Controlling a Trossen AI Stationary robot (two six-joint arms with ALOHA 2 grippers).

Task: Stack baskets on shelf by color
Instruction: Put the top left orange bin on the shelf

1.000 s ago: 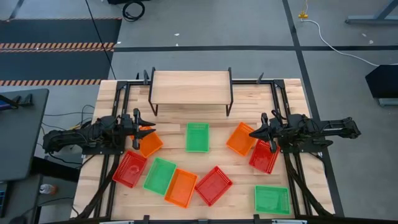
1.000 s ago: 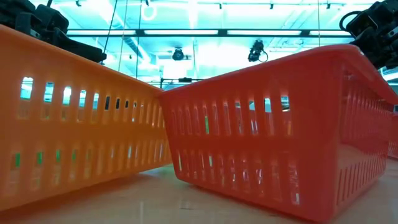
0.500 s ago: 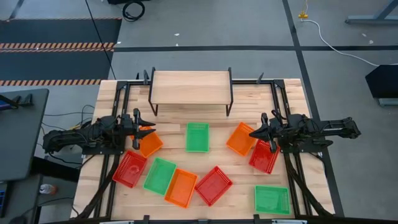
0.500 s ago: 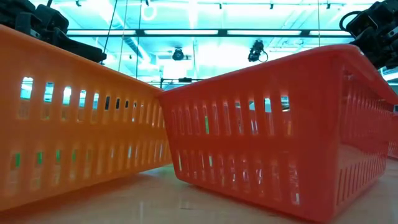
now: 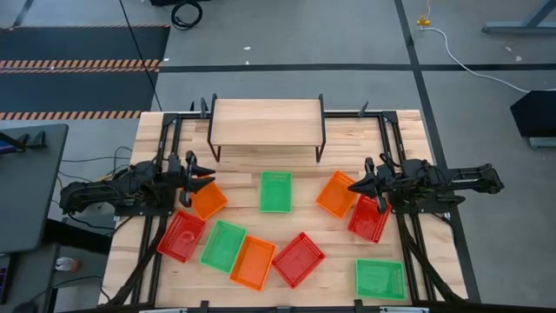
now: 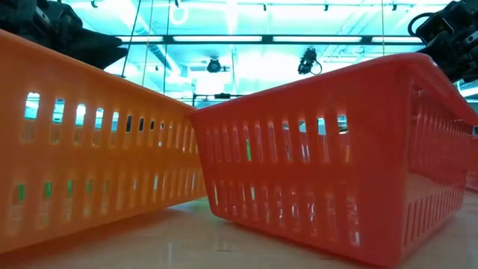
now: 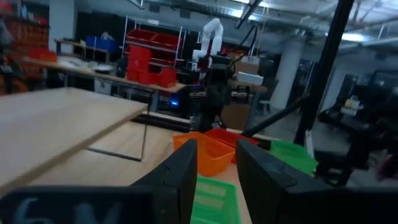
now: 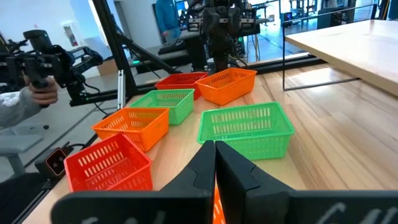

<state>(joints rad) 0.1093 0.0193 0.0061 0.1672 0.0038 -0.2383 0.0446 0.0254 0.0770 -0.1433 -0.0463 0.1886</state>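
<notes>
In the high view nine baskets lie flat on their bottoms on the table: orange ones (image 5: 208,200) (image 5: 337,193) (image 5: 253,263), green ones (image 5: 276,191) (image 5: 224,245) (image 5: 380,279), red ones (image 5: 181,235) (image 5: 298,258) (image 5: 369,217). The shelf (image 5: 267,122) stands bare at the far edge. My left gripper (image 5: 208,176) (image 7: 216,180) is open, above the far left corner of the left orange basket. My right gripper (image 5: 351,185) (image 8: 215,152) is shut, above the right edge of the right orange basket. I see neither touching a basket.
The low view is filled by an orange basket (image 6: 97,157) and a red basket (image 6: 328,164) close to the camera. Black frame rails run along both table sides. A person's hand (image 8: 28,99) with a controller shows beyond the table in the right wrist view. Bare wood lies before the shelf.
My left gripper has risen a little above the left orange basket; in the low view its dark shape sits higher than before. The baskets and my right arm have stayed where they were.
</notes>
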